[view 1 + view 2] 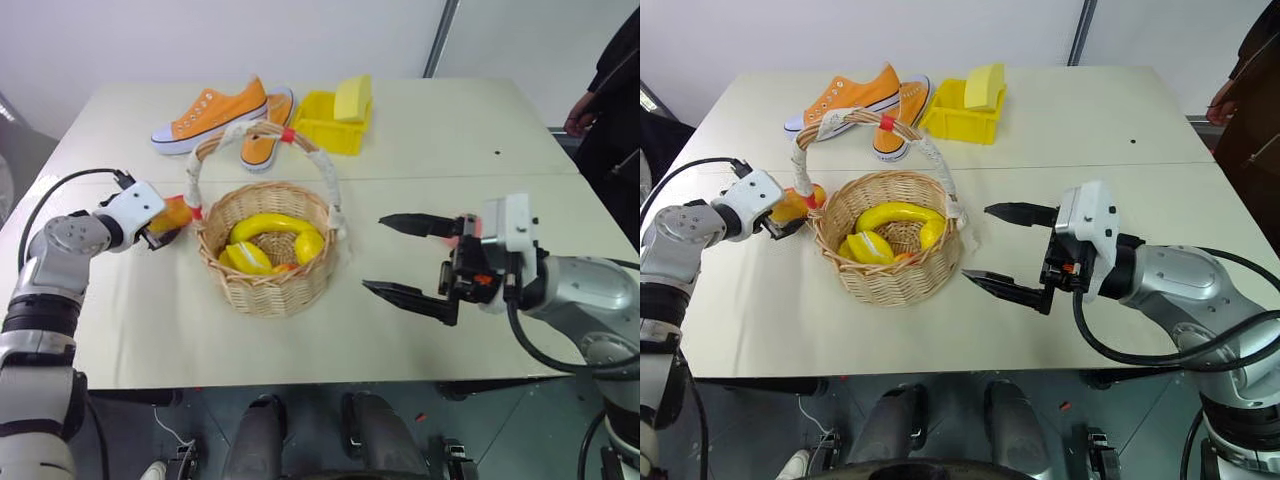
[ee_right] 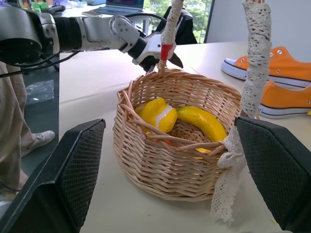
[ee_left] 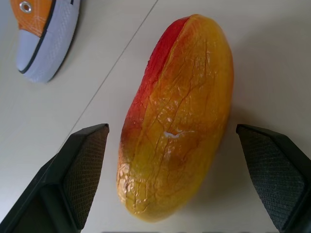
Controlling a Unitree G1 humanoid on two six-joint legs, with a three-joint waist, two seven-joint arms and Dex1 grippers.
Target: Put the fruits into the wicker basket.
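The wicker basket (image 1: 262,290) stands mid-table, its white-wrapped handle (image 1: 325,170) arching over it. Yellow banana-like pieces (image 1: 270,225) lie inside. Just left of the basket a yellow-orange mango (image 3: 180,116) with a red blush lies on the table. My left gripper (image 1: 168,224) is open around it, one finger (image 3: 82,165) on each side, neither touching. My right gripper (image 1: 377,253) hovers right of the basket, pointing at it, jaws wide open and empty. The basket's wall (image 2: 165,170) is some way beyond its fingertips (image 2: 73,174).
Two orange sneakers (image 1: 215,112) lie at the back of the table. Beside them stands a yellow plastic bin (image 1: 325,128) holding a yellow sponge (image 1: 352,97). A person (image 1: 612,90) stands at the far right edge.
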